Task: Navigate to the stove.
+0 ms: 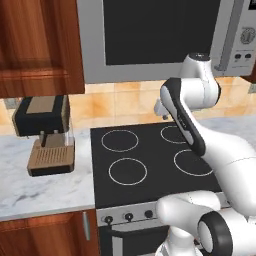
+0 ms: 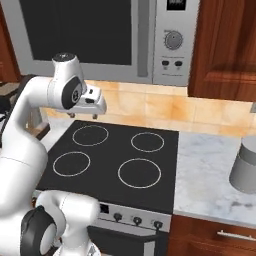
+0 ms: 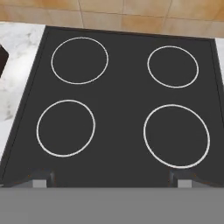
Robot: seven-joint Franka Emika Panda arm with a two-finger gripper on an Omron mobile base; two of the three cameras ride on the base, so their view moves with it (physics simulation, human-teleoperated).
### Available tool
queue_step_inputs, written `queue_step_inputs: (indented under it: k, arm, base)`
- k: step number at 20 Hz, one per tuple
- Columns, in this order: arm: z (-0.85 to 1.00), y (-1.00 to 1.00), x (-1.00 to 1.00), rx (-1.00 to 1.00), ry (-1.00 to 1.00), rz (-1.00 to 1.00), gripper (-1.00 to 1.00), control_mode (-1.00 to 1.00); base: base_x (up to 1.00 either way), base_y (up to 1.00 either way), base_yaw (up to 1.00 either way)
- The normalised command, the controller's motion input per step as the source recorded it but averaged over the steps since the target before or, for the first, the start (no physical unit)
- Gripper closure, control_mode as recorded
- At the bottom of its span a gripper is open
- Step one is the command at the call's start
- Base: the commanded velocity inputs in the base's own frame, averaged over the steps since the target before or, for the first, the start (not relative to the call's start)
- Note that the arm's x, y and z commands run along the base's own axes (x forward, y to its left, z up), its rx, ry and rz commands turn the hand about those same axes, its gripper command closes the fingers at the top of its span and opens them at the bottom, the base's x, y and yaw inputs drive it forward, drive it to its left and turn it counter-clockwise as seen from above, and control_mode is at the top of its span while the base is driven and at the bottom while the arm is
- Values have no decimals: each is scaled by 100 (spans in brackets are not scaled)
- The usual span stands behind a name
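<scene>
We find the gripper (image 3: 112, 181) with its two dark fingertips (image 3: 40, 178) set wide apart at the bottom corners of the hand view, nothing between them and nothing touched. It hangs above the stove (image 3: 122, 109), looking down on the black glass cooktop and its four white ring burners. In the right base view the gripper (image 2: 94, 114) sits at the end of the folded white arm, over the rear left part of the stove (image 2: 120, 165), clear of the glass.

The stove stands directly ahead of the base, set into the marble counter (image 1: 45, 185), with the steel microwave (image 1: 160, 35) mounted above it against the tan tiled wall.

The left base view best records a black and wood-toned coffee machine (image 1: 45, 135) on the counter just left of the stove (image 1: 145, 160), beneath a wooden wall cabinet (image 1: 35, 45). The knob row (image 1: 127, 216) along the stove front shows in both base views. The right base view alone records a grey cylindrical vessel (image 2: 245, 167) on the counter (image 2: 210, 170) to the right of the stove, well apart from it. The hand view gives the cooktop nearly in full, with a strip of tile behind.
</scene>
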Motion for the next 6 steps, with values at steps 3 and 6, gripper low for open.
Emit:
queue_step_inputs:
  k: [3, 6]
  arm:
    - [0, 0, 0, 0, 0, 0, -100, 100]
    - [0, 0, 0, 0, 0, 0, -100, 100]
  base:
    - [79, -4, 2]
    - [61, -10, 1]
